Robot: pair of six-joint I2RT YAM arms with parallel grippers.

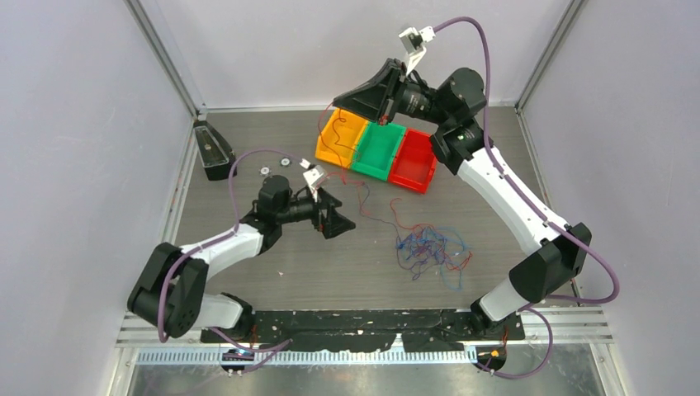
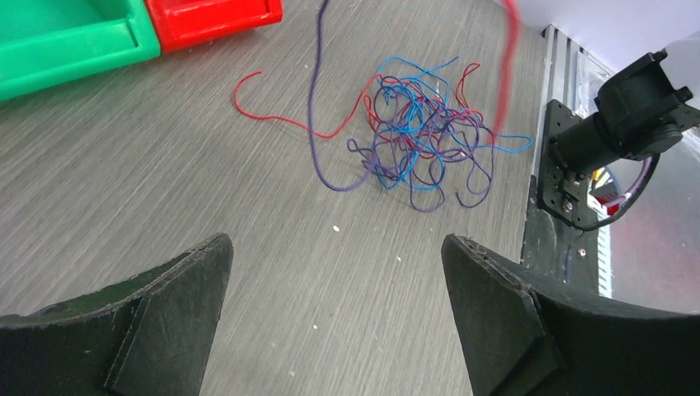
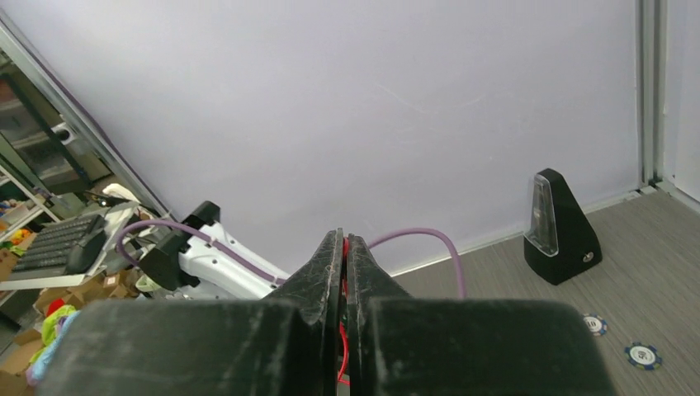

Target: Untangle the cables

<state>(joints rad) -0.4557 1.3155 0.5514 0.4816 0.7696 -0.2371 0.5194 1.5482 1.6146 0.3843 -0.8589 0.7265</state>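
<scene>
Desk (image 1: pixel 248 272): grey wood-grain. Cables (image 1: pixel 431 247), toward the right edge: red, blue, dark purple, all mixed. By the far edge, orange bin (image 1: pixel 341 136), green bin (image 1: pixel 380 148), red bin (image 1: pixel 415 161). Left gripper (image 1: pixel 340 221) black; right gripper (image 3: pixel 345 239) black, red strand (image 3: pixel 342 351) between its pressed-together fingers.

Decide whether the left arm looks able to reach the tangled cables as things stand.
Probably yes: the left gripper is open and faces the tangled cables across the table, nothing between. The right gripper holds a red cable far off.
</scene>
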